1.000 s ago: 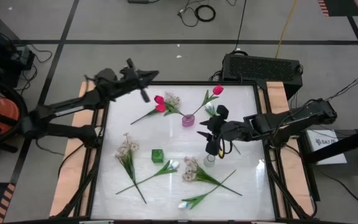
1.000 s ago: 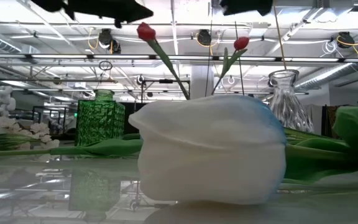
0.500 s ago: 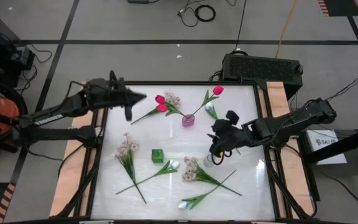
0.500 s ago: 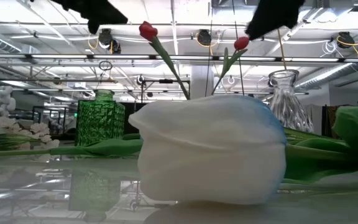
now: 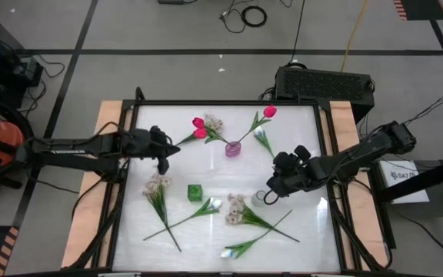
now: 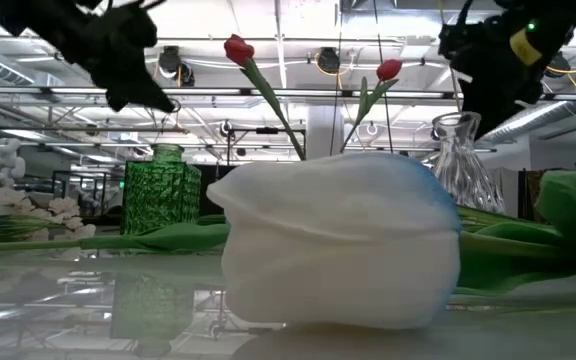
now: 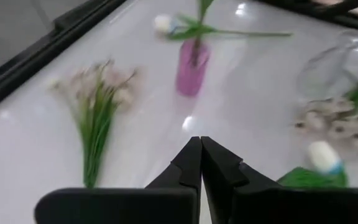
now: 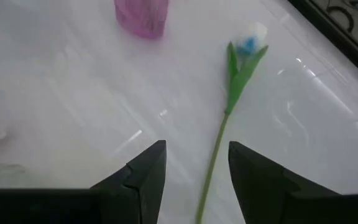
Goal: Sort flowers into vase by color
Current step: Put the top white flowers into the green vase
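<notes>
My left gripper (image 5: pixel 168 152) (image 7: pixel 201 144) is shut and hovers left of the pink vase (image 5: pixel 232 148), which holds two pink-red tulips (image 5: pixel 268 112). A cream spray (image 7: pixel 98 99) lies on the table ahead of it. My right gripper (image 5: pixel 271 185) (image 8: pixel 194 163) is open, up in the air beside the clear vase (image 5: pixel 260 198). Below its fingers lies the stem of a white tulip (image 8: pixel 250 34) that rests flat on the table. The green vase (image 5: pixel 194 191) stands in the middle. More cream sprays (image 5: pixel 156 185) and white tulips (image 5: pixel 214 204) lie toward the near edge.
A white tulip head (image 6: pixel 338 240) lies close in front of the low camera and blocks much of that view. A black raised frame (image 5: pixel 129 192) borders the white table top. A dark box (image 5: pixel 325 83) sits beyond the far edge. Bare table shows at the near left.
My left gripper has swung from the far edge toward the near edge and come lower, ending left of the pink vase. My right arm has drawn back toward the table's right and lowered, its gripper staying near the clear vase. The flowers and vases have not moved.
</notes>
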{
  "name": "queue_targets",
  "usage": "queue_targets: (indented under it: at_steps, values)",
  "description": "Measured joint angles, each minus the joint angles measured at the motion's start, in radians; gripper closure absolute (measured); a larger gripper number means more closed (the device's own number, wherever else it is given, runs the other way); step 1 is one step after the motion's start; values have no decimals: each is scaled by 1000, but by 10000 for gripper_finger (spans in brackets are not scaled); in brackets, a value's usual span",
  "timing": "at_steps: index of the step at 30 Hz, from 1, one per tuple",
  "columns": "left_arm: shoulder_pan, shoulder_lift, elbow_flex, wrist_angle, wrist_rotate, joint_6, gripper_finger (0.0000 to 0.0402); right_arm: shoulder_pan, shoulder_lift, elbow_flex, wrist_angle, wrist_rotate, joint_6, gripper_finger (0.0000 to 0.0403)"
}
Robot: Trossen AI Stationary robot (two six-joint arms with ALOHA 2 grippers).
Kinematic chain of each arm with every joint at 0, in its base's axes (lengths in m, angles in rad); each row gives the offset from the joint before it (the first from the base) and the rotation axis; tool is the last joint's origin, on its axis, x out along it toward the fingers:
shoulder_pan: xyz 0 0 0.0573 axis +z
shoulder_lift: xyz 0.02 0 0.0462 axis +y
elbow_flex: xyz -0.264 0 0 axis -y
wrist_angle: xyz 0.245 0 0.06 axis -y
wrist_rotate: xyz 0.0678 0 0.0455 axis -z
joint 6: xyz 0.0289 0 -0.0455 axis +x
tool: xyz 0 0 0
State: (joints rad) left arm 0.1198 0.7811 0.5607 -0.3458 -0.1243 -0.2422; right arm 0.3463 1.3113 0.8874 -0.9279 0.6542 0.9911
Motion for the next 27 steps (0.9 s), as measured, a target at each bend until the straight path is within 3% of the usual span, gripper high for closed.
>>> queue_targets:
  at_steps: [10,16,22,27]
  values:
    - [1,67,-139,131,-124,-75,375,-41,0,-15,39,2,-10,237]
    - [93,197,-140,177,-198,-59,305,-60,0,-15,66,0,-35,237]
    - [161,334,-140,182,-176,-33,235,-88,0,-15,18,-6,11,237]
    - [162,393,-140,210,-173,-9,205,-92,0,-15,9,-5,17,237]
